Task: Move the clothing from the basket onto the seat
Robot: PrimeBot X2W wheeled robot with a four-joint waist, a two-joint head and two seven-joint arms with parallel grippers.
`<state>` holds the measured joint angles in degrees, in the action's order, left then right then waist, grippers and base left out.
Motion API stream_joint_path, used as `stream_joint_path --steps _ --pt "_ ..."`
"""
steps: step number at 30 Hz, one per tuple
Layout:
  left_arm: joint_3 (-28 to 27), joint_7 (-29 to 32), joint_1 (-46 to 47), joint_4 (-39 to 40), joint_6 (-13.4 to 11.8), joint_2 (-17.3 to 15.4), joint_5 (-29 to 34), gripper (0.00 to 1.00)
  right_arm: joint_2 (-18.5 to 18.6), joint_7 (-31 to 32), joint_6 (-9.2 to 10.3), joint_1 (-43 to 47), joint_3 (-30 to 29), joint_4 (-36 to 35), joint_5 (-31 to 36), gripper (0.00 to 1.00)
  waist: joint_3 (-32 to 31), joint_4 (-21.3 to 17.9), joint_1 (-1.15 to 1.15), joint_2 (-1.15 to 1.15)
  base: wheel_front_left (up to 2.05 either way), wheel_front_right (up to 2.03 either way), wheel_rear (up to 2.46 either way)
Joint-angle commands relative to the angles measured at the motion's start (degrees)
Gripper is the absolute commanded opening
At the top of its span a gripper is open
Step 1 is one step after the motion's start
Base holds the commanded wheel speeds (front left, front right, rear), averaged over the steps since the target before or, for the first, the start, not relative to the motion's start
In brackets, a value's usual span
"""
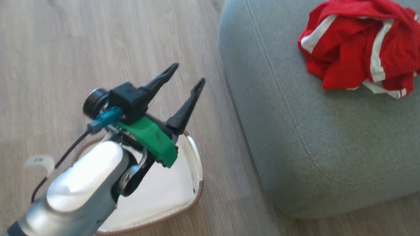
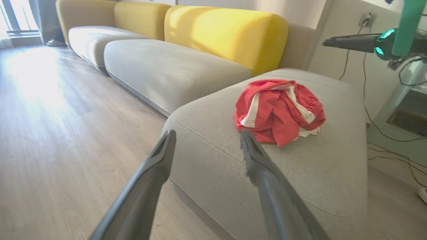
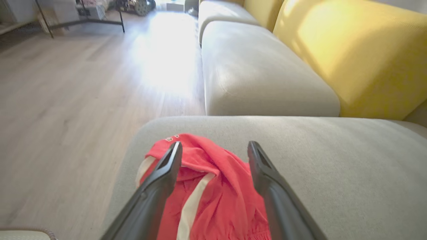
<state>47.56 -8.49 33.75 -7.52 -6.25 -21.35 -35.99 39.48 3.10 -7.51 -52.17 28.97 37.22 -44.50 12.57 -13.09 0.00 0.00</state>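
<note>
- One red heap of clothing point(image 1: 367, 47) lies on the seat point(image 1: 319, 137), at 2 o'clock in head view; the transfer looks done.
- Basket point(image 1: 171, 201) on the floor at 7 o'clock: visible inside is plain white, forearm hides the rest, so leftovers unconfirmed.
- Clothing crumpled, white stripes, bunched folds.
- Right hand point(image 3: 215, 145) spread over the heap, gripping nothing; left hand point(image 1: 188, 72) spread, empty, above basket.
</note>
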Motion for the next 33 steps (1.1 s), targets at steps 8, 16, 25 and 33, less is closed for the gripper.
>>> stream_joint_path --steps 8,16,25,33 --pt "-5.3 -3.4 -4.0 1.1 -2.9 -2.8 -2.1 1.0 1.2 -11.0 0.02 13.6 -8.5 -8.6 1.6 1.0 -7.7 5.5 0.0 0.0 0.0 0.0 0.0" --pt "-9.8 -5.7 -10.5 2.0 -6.1 -4.9 -3.7 1.0 -5.6 -15.7 0.02 29.0 -19.9 -16.2 8.5 1.0 -11.5 9.2 0.0 0.0 0.0 0.0 0.0" --pt "-13.3 -6.4 -16.8 2.6 -8.4 -5.5 -3.5 1.0 -16.1 -14.2 0.02 42.3 -27.5 -28.2 16.5 1.0 -13.3 12.3 0.0 0.0 0.0 0.0 0.0" --pt "-20.5 -6.5 -22.7 4.0 -8.8 -2.8 -0.1 1.0 -23.0 -14.4 0.02 49.3 -29.9 -33.5 19.7 1.0 -13.2 14.5 0.0 0.0 0.0 0.0 0.0"
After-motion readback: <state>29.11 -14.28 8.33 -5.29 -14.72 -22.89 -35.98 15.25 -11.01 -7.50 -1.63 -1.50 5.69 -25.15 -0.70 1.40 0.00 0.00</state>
